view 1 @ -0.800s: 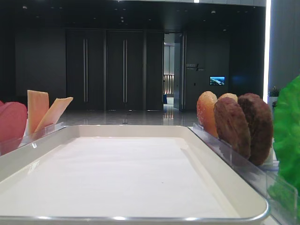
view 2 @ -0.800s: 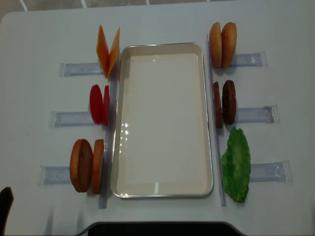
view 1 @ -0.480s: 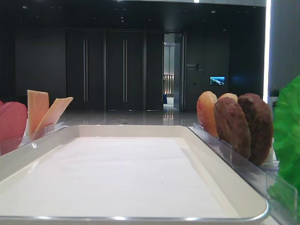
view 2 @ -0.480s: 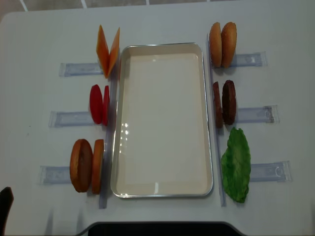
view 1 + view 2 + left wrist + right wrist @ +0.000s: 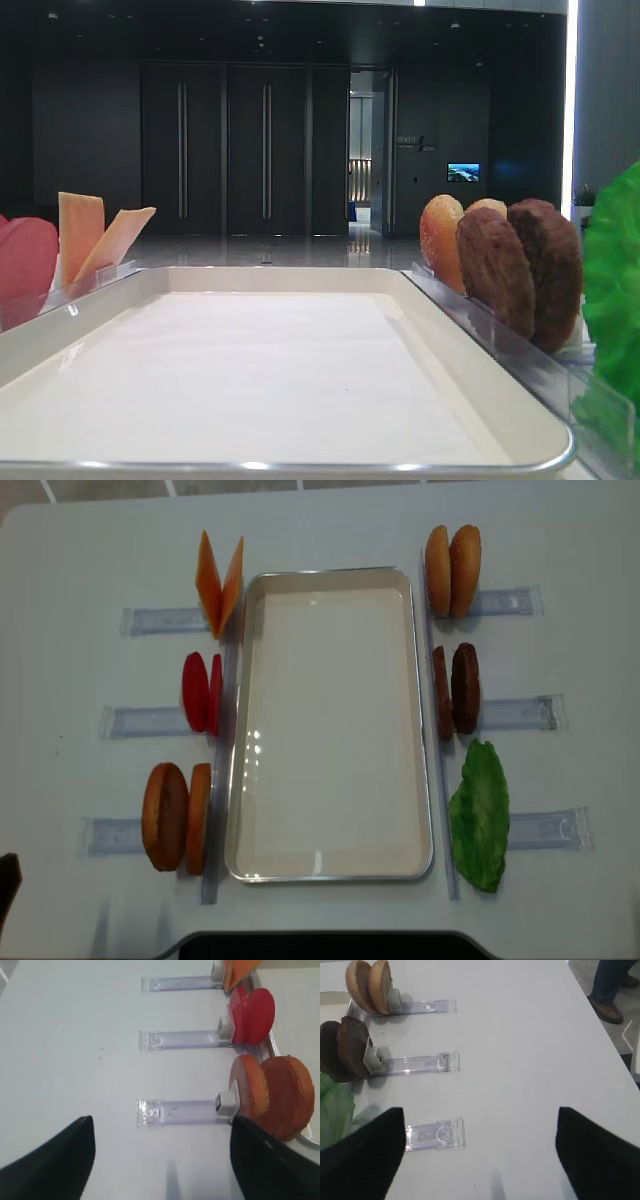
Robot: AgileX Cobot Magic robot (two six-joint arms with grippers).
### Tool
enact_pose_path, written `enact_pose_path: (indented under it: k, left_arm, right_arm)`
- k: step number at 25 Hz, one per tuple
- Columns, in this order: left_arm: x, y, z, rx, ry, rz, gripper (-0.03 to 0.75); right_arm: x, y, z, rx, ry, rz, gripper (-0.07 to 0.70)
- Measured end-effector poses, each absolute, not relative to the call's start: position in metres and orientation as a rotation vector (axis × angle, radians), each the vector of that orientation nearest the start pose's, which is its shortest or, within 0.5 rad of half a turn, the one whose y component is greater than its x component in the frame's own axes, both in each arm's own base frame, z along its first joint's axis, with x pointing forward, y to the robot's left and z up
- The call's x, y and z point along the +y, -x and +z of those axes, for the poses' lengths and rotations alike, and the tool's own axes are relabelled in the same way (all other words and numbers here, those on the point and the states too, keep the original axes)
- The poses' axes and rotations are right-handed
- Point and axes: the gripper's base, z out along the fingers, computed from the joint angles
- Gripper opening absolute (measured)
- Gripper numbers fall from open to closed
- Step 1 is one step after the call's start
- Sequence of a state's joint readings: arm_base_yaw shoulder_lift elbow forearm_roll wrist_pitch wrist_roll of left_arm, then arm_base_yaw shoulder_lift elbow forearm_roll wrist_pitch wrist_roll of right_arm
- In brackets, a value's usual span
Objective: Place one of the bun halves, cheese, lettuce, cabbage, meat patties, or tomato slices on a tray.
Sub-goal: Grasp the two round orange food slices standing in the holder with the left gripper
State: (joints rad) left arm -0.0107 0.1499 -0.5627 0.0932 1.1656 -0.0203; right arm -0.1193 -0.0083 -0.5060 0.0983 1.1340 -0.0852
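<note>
The cream-white tray (image 5: 330,573) lies in the middle of the table with nothing on its liner. On its left stand cheese (image 5: 220,583), tomato slices (image 5: 201,692) and two bun halves (image 5: 175,817). On its right are two more bun halves (image 5: 452,570), meat patties (image 5: 456,688) and lettuce (image 5: 480,815). Cabbage is out of view. My left gripper (image 5: 162,1160) hangs open over bare table left of the near buns (image 5: 272,1097). My right gripper (image 5: 480,1155) is open over bare table right of the lettuce (image 5: 335,1110). Neither holds anything.
Clear plastic holders (image 5: 150,720) stick out sideways from each food pair, and one lies just ahead of each gripper (image 5: 180,1111) (image 5: 435,1134). A person's legs (image 5: 615,985) stand beyond the table's right edge.
The dark tip of my left gripper at the overhead view's lower left corner has slipped slightly toward the edge. Nothing else has moved.
</note>
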Motion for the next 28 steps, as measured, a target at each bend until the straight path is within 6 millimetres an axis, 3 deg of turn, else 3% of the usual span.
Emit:
enact_pose_path:
  k: [7,10,11,12,17,21,25,28]
  left_arm:
    - [0.005,-0.052,0.324,2.457,0.048,0.063,0.643]
    - [0.004,-0.085,0.33,2.569,0.062,0.053,0.643]
    - [0.003,-0.105,0.33,2.632,0.067,0.035,0.643]
    - [0.003,-0.105,0.33,2.632,0.067,0.035,0.643]
    - [-0.002,-0.154,0.32,2.793,0.055,-0.015,0.643]
    - [-0.004,-0.182,0.304,2.901,0.061,-0.048,0.643]
    - [-0.009,-0.194,0.292,2.959,0.176,-0.056,0.643]
    - [-0.023,-0.195,0.291,2.949,0.209,-0.052,0.643]
  right_arm:
    - [0.009,0.009,0.273,2.099,-0.026,-0.005,0.58]
    - [0.009,0.009,0.273,2.099,-0.026,-0.005,0.58]
    - [0.009,0.009,0.273,2.099,-0.026,-0.005,0.58]
    - [0.009,0.009,0.273,2.099,-0.026,-0.005,0.58]
    - [0.009,0.009,0.273,2.099,-0.026,-0.005,0.58]
    - [0.009,0.009,0.273,2.099,-0.026,-0.005,0.58]
    - [0.009,0.009,0.273,2.099,-0.026,-0.005,0.58]
    - [0.009,0.009,0.273,2.099,-0.026,-0.005,0.58]
